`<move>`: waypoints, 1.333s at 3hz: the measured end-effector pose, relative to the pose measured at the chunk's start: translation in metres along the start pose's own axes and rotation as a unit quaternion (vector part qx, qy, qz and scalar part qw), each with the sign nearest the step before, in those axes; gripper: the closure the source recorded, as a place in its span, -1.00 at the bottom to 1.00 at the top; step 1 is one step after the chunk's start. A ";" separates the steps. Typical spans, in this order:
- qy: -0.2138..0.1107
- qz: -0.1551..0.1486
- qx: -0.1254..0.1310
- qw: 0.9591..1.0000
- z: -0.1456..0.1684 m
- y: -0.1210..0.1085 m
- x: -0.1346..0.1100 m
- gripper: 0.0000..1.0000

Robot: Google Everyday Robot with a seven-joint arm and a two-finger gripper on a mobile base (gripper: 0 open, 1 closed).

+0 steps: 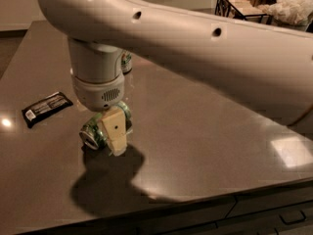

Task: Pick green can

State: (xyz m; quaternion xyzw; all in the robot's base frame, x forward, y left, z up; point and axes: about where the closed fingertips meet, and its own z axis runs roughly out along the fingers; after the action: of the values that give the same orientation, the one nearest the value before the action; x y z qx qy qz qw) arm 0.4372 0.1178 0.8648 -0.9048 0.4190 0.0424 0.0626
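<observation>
My gripper hangs straight down from the wrist, low over the dark worktop and right at the green can. The can lies on its side directly under the gripper, its silver end turned toward me and to the left, its green body running back under the wrist. Part of the gripper covers the can's middle from my view, so I cannot tell whether it is apart or clamped on the can. I also cannot tell whether the can rests on the worktop or is just off it.

Left of the gripper, well apart from it, a black packet lies flat. Behind the gripper a second can stands mostly hidden by the wrist. Far off to the right and behind, a wire basket sits beside a crumpled pale bag. The arm's shadow falls just in front of the gripper.
</observation>
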 end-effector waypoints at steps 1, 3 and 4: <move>0.005 -0.013 -0.008 1.000 0.004 -0.003 -0.004 -0.17; -0.014 -0.022 0.013 1.000 -0.024 0.007 -0.005 0.93; -0.031 -0.029 0.038 0.998 -0.054 0.015 -0.010 1.00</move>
State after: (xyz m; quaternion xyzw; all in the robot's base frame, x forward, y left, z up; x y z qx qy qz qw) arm 0.4206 0.1075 0.9185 -0.9117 0.3920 0.0523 0.1112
